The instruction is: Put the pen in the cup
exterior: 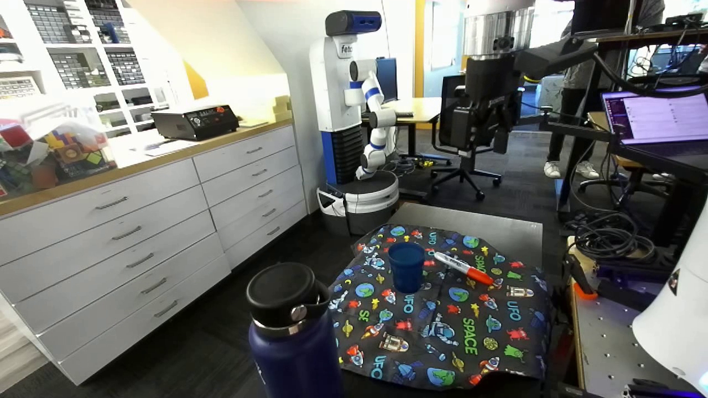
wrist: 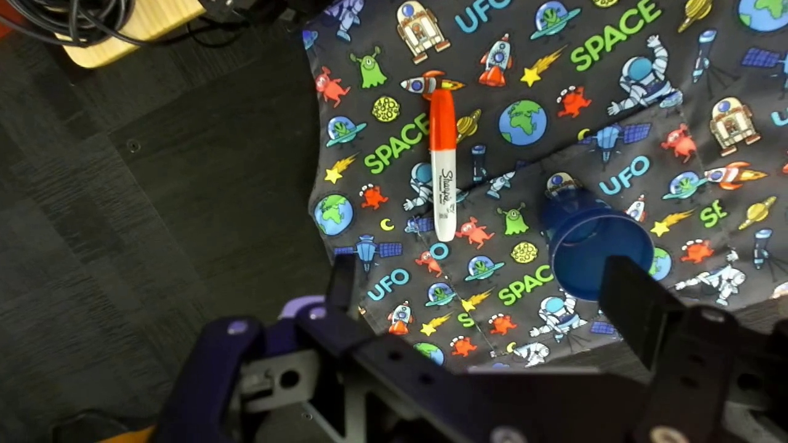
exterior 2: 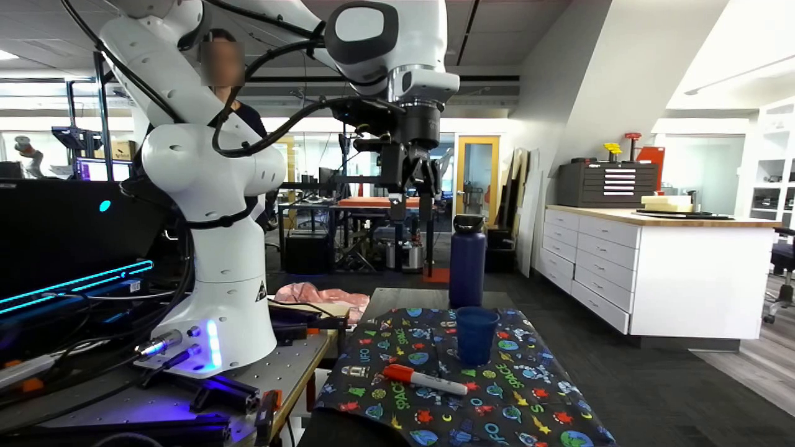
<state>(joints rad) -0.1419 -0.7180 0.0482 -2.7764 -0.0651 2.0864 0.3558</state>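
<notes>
1. Well above the space-print cloth (exterior 2: 528, 397), the gripper (exterior 2: 412, 208) points straight down. Its jaws are spread wide, with clear air between them.
2. Pen (wrist: 443, 165): a marker with an orange-red cap, fitted, and a white barrel that carries black "Sharpie" lettering. It lies flat on the cloth, apart from the cup (wrist: 572, 212).
3. Pen position: in an exterior view the pen (exterior 2: 428, 380) lies to the left of the cup (exterior 2: 476, 338) and nearer, cap to the left.
4. Cup form: small, plain, dark blue, tapering slightly toward the base. It stands upright on the cloth in both exterior views.
5. Cup interior: the wrist view looks down into the mouth. Smooth blue inner wall shows; the gripper covers part of the opening.
6. Bottle (exterior 2: 467, 267): dark blue, taller than the cup. In an exterior view it stands upright beyond the cup, at the far edge of the cloth. Its black lid (exterior 2: 469, 223) is fitted; the contents are hidden.
7. At far right, a white cabinet (exterior 2: 695, 279) has its drawers (exterior 2: 605, 285) closed and bears a dark tool chest (exterior 2: 608, 184).
</notes>
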